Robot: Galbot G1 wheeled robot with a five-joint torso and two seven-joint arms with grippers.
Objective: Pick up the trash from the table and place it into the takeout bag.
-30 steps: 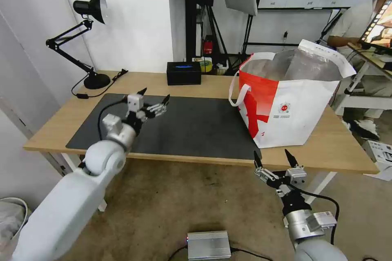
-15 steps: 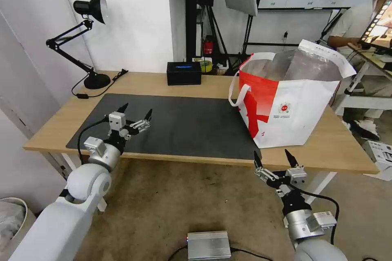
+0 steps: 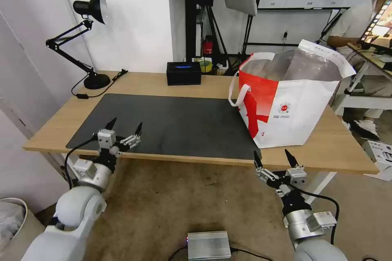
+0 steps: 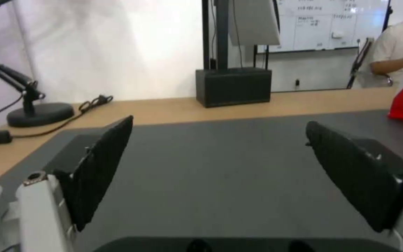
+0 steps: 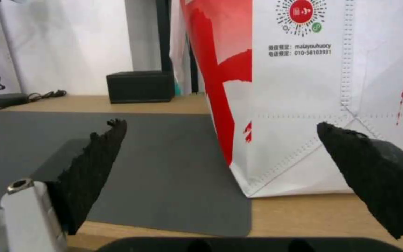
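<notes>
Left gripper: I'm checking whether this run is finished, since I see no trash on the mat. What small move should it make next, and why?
Probably finish pulling back to rest beside the right gripper. The left gripper hangs open and empty at the table's near edge, the mat lies bare, and the bag stands upright; its contents cannot be seen.

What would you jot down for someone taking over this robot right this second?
Left claw: open, empty, at the table's near edge by the dark mat.
Right claw: open, empty, parked just off the table's near edge in front of the takeout bag.
Bag stands upright and open on the table's right side.
Also on the table: a black box and a desk lamp.
Done: no trash lies on the mat.
Left: nothing I can see; bag contents can't be made out.
</notes>
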